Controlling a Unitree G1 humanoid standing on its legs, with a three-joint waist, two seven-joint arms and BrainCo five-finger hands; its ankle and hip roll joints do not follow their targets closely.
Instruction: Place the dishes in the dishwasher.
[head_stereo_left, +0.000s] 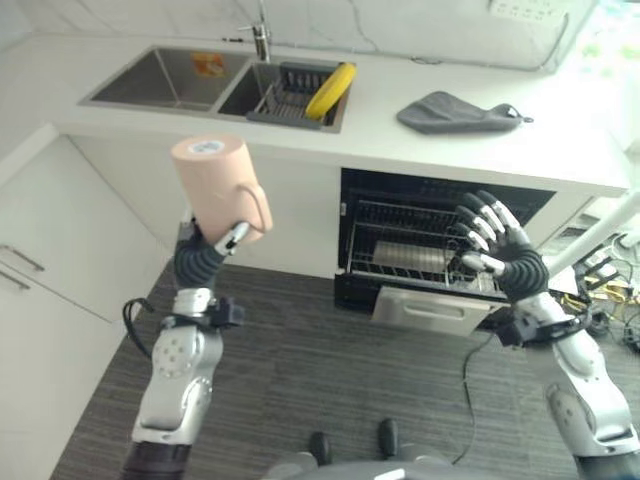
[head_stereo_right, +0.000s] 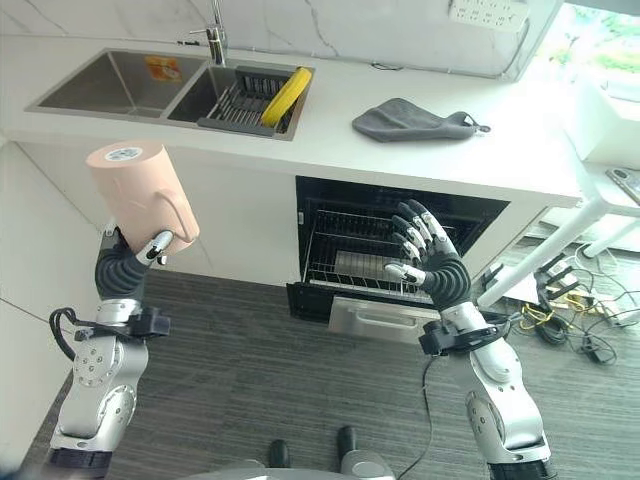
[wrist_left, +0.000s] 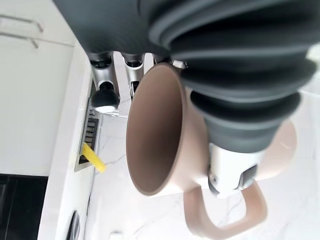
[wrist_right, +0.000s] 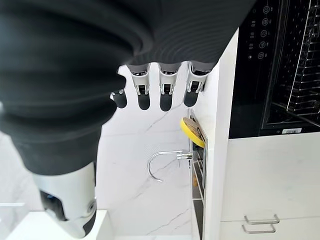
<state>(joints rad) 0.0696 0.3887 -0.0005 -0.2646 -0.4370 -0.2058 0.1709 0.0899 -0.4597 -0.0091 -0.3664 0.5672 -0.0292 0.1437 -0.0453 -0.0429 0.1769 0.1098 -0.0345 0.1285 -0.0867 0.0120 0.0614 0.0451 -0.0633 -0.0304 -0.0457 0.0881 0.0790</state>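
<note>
A pale pink mug (head_stereo_left: 213, 183) is held up, bottom upward, in front of the white counter, with my left hand (head_stereo_left: 205, 260) shut on it from below. In the left wrist view the mug (wrist_left: 160, 135) shows its hollow inside and its handle beside the thumb. My right hand (head_stereo_left: 505, 255) is raised and open, fingers spread, holding nothing, just in front of the open dishwasher (head_stereo_left: 390, 225), whose wire rack is slid out. A yellow plate (head_stereo_left: 330, 90) stands in the drying rack (head_stereo_left: 285, 102) in the right sink basin.
A double steel sink (head_stereo_left: 160, 80) with a faucet (head_stereo_left: 262, 40) sits in the counter. A grey cloth (head_stereo_left: 455, 112) lies on the counter above the dishwasher. White cabinets (head_stereo_left: 40, 250) stand at the left. Loose cables (head_stereo_right: 560, 310) lie on the floor at the right.
</note>
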